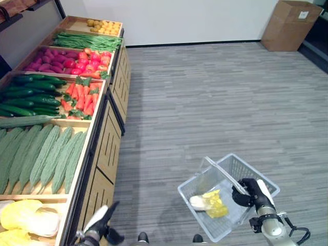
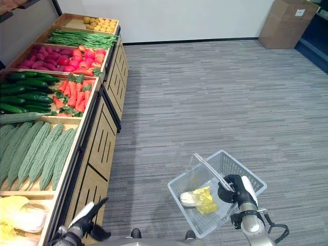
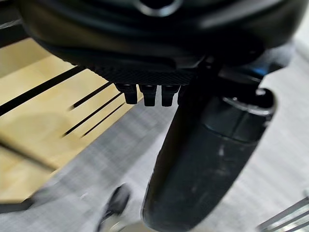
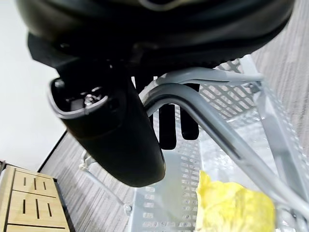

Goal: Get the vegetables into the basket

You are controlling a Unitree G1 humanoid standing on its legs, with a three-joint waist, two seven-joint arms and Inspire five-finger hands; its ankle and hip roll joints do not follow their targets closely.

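Left eye view first: wire basket [image 1: 259, 180] hanging at the near right over the grey carpet, right hand [image 1: 249, 193] curled round its handle [image 1: 221, 171]. Inside, one napa cabbage [image 1: 209, 203], long axis roughly left to right, pale stem end to the left, yellow leaves to the right. Produce stand [image 1: 105, 148] along the left, bins running near to far: more napa cabbages [image 1: 25, 215], bitter gourds [image 1: 43, 154], cucumbers [image 1: 31, 92] beside carrots [image 1: 79, 97], then purple sweet potatoes beside red tomatoes [image 1: 89, 61], green beans [image 1: 87, 40]. Left hand [image 1: 100, 219] low by the stand's near front, fingers straight and relaxed, carrying nothing.

Right eye view: same picture, cardboard box [image 2: 289, 23] far right against the wall.

Left wrist view: fingertips straight, wooden stand front just past them, nothing in the palm.

Right wrist view: fingers wrapped on the basket handle, thumb across, yellow cabbage leaves below in the mesh.

Looks like one vegetable delivered, next pick pending. Calls for lifting the left hand up over the stand's edge to a bin, probably the near cabbages, though which is next is unclear, while keeping the basket steady and level.
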